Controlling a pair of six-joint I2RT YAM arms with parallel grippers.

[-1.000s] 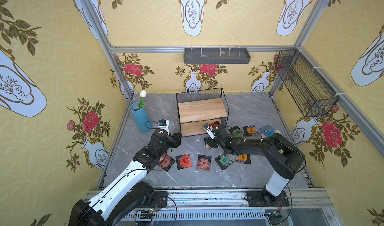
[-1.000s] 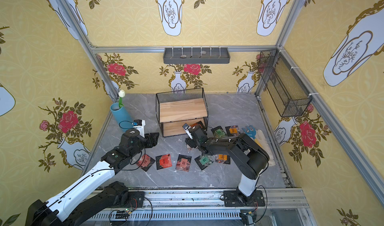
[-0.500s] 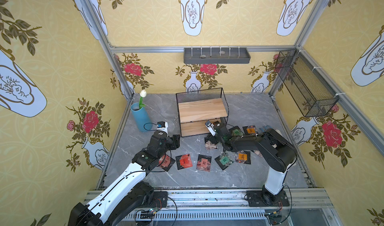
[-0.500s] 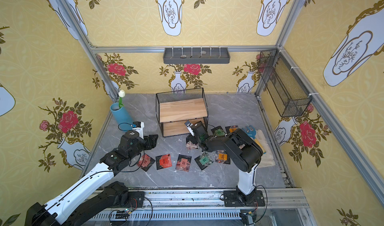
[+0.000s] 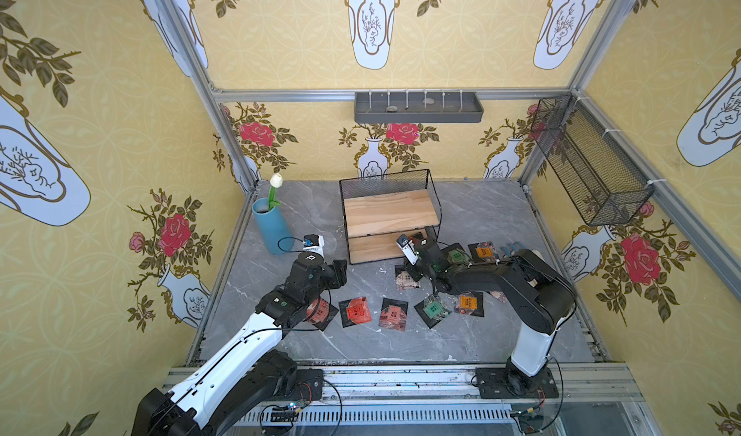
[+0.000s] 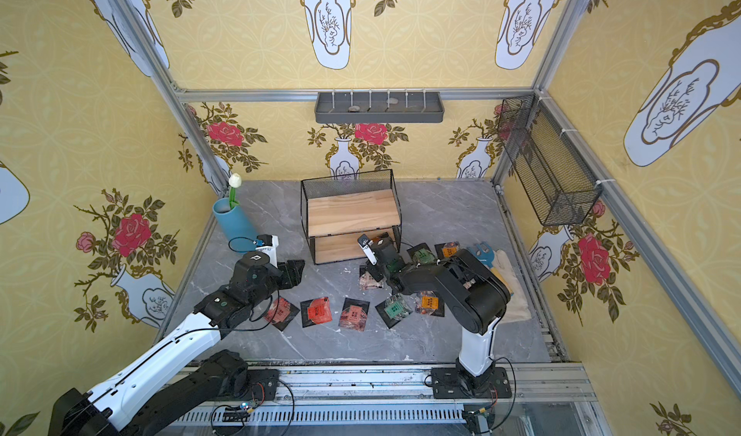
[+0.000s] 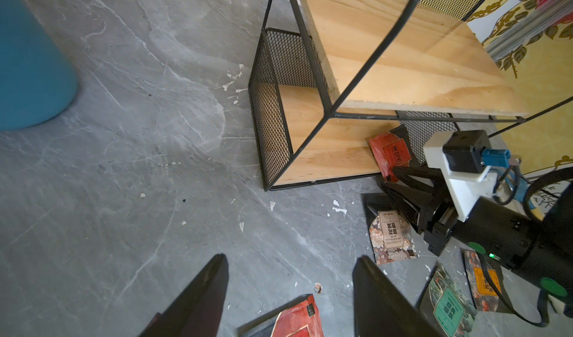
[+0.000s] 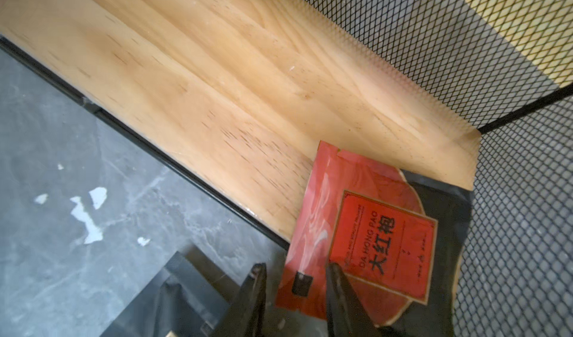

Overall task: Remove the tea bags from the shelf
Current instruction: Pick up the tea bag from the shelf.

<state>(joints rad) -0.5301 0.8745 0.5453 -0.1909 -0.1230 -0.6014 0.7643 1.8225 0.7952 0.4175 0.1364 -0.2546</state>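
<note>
The shelf (image 5: 389, 213) stands at the back middle of the grey floor, its top board bare. One red tea bag (image 8: 372, 227) leans in the right corner of the lower board, against the mesh. My right gripper (image 8: 296, 270) reaches in there with its jaws narrow and one edge of the bag between them. A sliver of floor still shows beside one finger. From the left wrist view its fingertips (image 7: 395, 172) are right at that bag (image 7: 390, 152). Several tea bags (image 5: 393, 313) lie on the floor in front. My left gripper (image 5: 341, 271) hovers open and empty left of the shelf.
A blue vase (image 5: 270, 225) with a white tulip stands left of the shelf. A grey tray (image 5: 417, 109) hangs on the back wall and a black mesh basket (image 5: 589, 161) on the right wall. A pale cloth (image 6: 509, 281) lies at the right edge.
My right gripper has barely moved at the shelf's lower right corner and its jaws have narrowed round the red tea bag's edge. The left arm has barely shifted.
</note>
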